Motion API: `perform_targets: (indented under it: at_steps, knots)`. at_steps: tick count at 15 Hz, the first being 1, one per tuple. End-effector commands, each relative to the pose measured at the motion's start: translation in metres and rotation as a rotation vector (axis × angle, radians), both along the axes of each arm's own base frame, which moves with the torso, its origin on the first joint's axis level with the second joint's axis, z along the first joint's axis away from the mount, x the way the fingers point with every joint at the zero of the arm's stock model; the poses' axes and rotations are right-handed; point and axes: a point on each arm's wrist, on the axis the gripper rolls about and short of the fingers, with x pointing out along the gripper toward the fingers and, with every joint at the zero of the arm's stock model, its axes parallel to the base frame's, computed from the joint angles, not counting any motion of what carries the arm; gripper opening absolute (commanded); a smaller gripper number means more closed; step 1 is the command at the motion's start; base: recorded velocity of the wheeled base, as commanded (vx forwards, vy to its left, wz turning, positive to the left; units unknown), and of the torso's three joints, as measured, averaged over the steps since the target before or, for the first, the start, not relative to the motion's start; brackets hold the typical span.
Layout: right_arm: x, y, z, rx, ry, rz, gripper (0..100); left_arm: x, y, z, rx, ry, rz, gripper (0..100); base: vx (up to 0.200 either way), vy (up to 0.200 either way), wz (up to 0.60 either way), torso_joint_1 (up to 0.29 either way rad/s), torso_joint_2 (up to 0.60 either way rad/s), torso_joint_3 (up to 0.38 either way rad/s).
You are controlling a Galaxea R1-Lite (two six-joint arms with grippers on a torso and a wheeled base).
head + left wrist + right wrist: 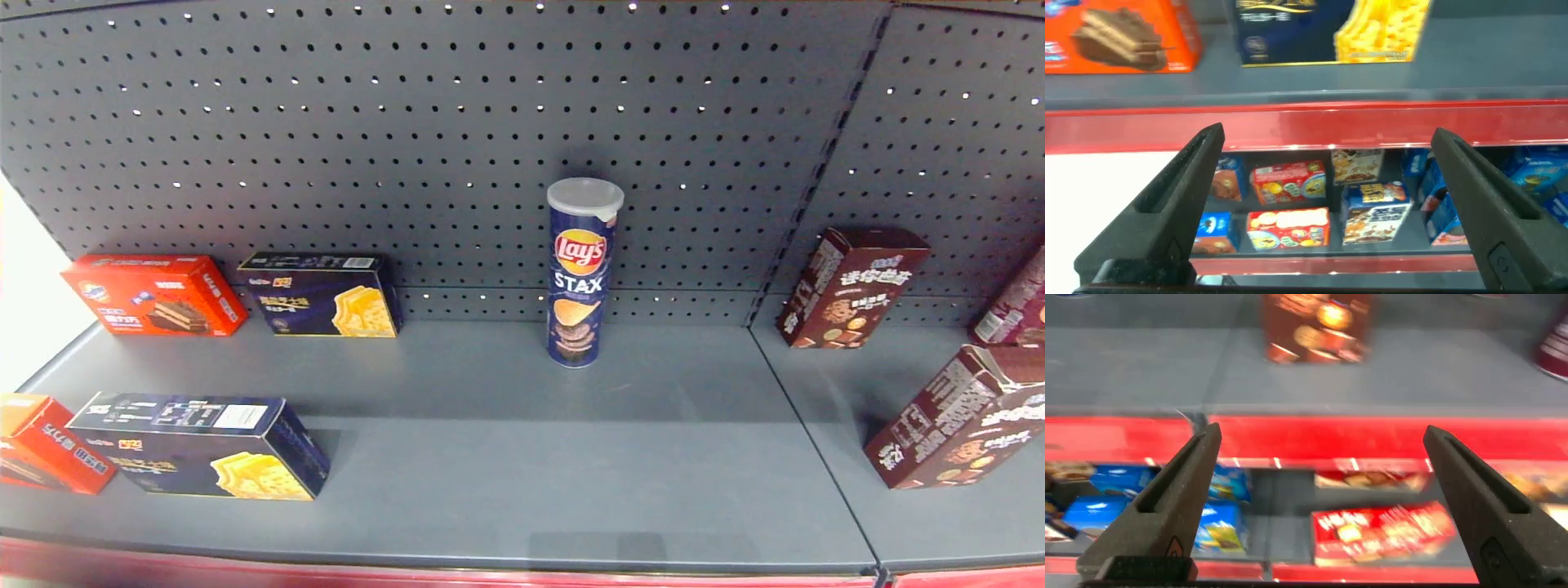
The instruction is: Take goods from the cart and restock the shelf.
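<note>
Presently nothing is held: the left gripper (1327, 135) is seen with its jaws wide apart, and the right gripper (1320, 431) likewise, both set low before the red lip (1323, 122) of the shelf (506, 457). On the shelf, a can (581, 273) stands upright at 12 o'clock against the back panel. A red box (155, 294) and a navy box (322, 296) lie at 10 and 11 o'clock, and a second navy box (204, 447) at 8 o'clock. A brown box (849, 287) stands upright at 2 o'clock and a second brown box (959, 420) at 4 o'clock. The bare middle is judged the likely place for new stock.

Several faults can be foreseen. If an arm is raised straight from its low station, the lip may be struck. The can, being tall and narrow, may be toppled by anything swept in towards 12 o'clock. The upright brown boxes may be pushed over if stock is set close by. Packets (1288, 181) on the tier below may be mistaken for cart goods.
</note>
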Motion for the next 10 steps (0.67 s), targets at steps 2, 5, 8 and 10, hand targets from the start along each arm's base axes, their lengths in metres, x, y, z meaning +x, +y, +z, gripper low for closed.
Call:
perform_targets:
  at_steps: [2,5,8,10]
  knots:
    - [0.0,0.0,0.0,0.0,0.0,0.0,100,0.0,0.0,0.0,0.0,0.0,0.001,100,0.0,0.0,0.6,0.002,0.0,0.0]
    - [0.0001,0.0,0.0,0.0,0.002,0.0,100,0.0,0.0,0.0,0.0,0.0,0.001,100,0.0,0.0,0.6,0.002,0.0,0.001]
    - [0.0001,0.0,0.0,0.0,0.002,0.0,100,0.0,0.0,0.0,0.0,0.0,0.001,100,0.0,0.0,0.6,-0.001,0.0,0.002]
    - [0.0,0.0,0.0,0.0,0.0,0.0,100,0.0,0.0,0.0,-0.002,0.0,0.001,100,0.0,0.0,0.6,0.002,0.0,0.0]
